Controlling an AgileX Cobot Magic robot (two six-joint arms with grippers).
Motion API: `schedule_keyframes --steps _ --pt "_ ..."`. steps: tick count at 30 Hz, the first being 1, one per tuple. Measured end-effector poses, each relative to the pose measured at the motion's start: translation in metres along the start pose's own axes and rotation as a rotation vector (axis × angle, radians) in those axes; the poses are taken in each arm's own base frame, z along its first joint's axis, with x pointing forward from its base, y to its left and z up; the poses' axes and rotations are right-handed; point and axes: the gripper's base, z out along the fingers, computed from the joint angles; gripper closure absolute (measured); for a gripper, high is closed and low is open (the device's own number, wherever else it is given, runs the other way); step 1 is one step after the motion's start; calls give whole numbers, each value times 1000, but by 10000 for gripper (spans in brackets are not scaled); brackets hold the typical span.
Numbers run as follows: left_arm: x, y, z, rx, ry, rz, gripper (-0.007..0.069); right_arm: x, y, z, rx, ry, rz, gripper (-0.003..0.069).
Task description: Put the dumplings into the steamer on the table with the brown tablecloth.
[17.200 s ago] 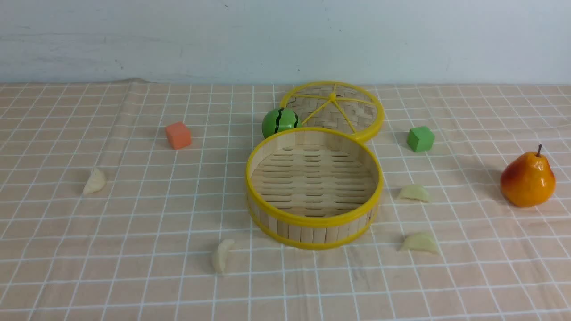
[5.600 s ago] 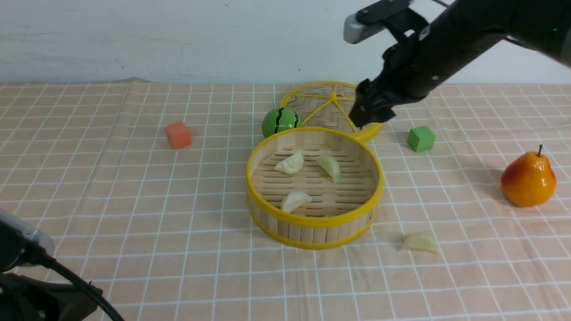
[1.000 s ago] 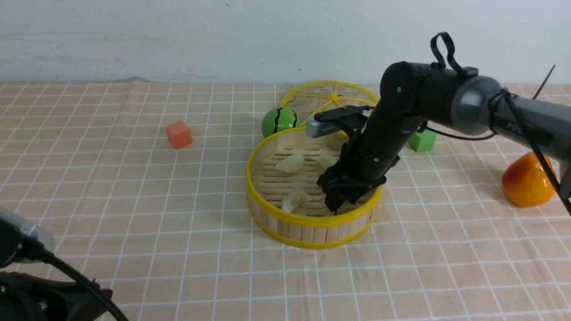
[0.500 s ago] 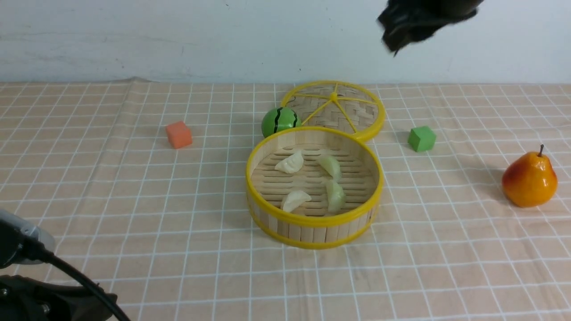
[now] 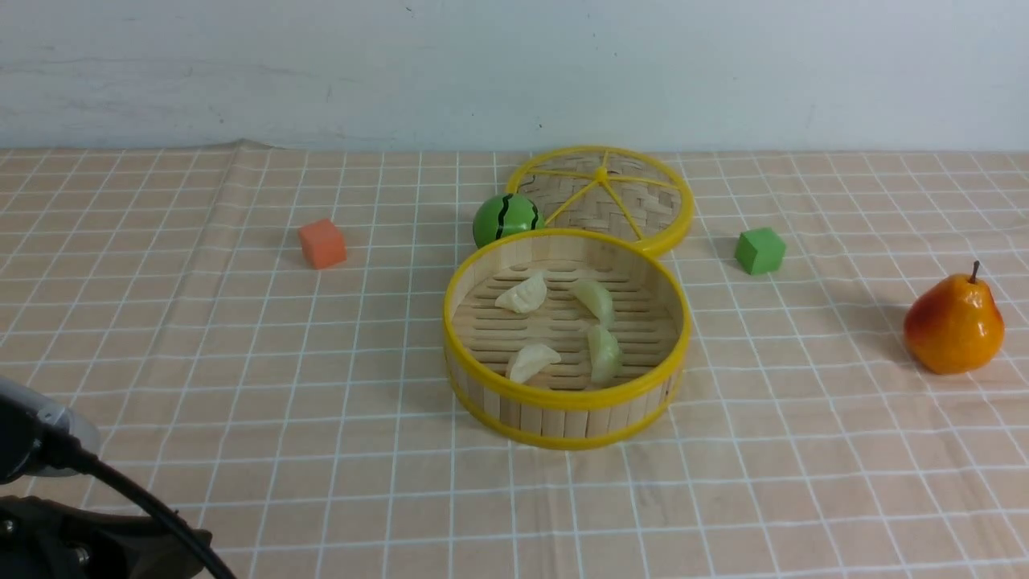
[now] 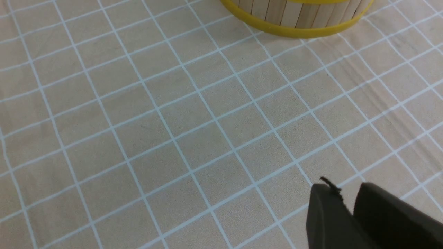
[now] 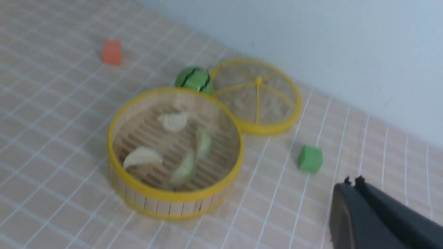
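Observation:
The round bamboo steamer [image 5: 566, 418] with yellow rims stands mid-table on the brown tablecloth [image 5: 241, 362]. Several pale dumplings lie on its slatted floor: one [image 5: 522, 293] at the back left, one [image 5: 595, 299] at the back right, one [image 5: 533, 362] at the front left and a greenish one [image 5: 604, 354] at the front right. The right wrist view looks down on the steamer [image 7: 173, 199] and the dumplings [image 7: 173, 121] from above; my right gripper [image 7: 353, 180] is shut and empty there, off to the side. My left gripper [image 6: 344, 189] hovers over bare cloth, slightly open, with the steamer's wall [image 6: 297, 20] far ahead.
A woven lid [image 5: 599, 197] lies behind the steamer, with a green striped ball [image 5: 505, 219] beside it. An orange cube [image 5: 322, 243] sits at the left, a green cube [image 5: 759, 250] and a pear [image 5: 953, 322] at the right. My left arm [image 5: 48, 490] fills the near left corner.
My right arm rose from inside the steamer and left the front view, leaving a greenish dumpling on the slats. Its jaws have shut. The left arm rose and moved across.

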Motion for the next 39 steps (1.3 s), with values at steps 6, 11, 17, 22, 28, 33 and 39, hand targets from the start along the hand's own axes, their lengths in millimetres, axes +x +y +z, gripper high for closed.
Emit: schedule_keyframes --steps 6,11,17,22,28,33,39 --pt "0 0 0 0 0 0 500 128 19 0 43 -344 1 676" --pt "0 0 0 0 0 -1 500 188 28 -11 67 -498 24 671" --pt "1 0 0 0 8 -3 496 183 27 -31 91 -676 24 669" --pt "1 0 0 -1 14 -3 494 187 27 -33 88 -656 24 665" --pt "2 0 0 -2 19 -3 491 206 24 -23 171 -414 30 660" --pt "2 0 0 -2 19 -3 484 227 18 -18 286 -183 135 658" --pt "2 0 0 -2 19 -3 480 243 20 -17 306 -12 230 657"
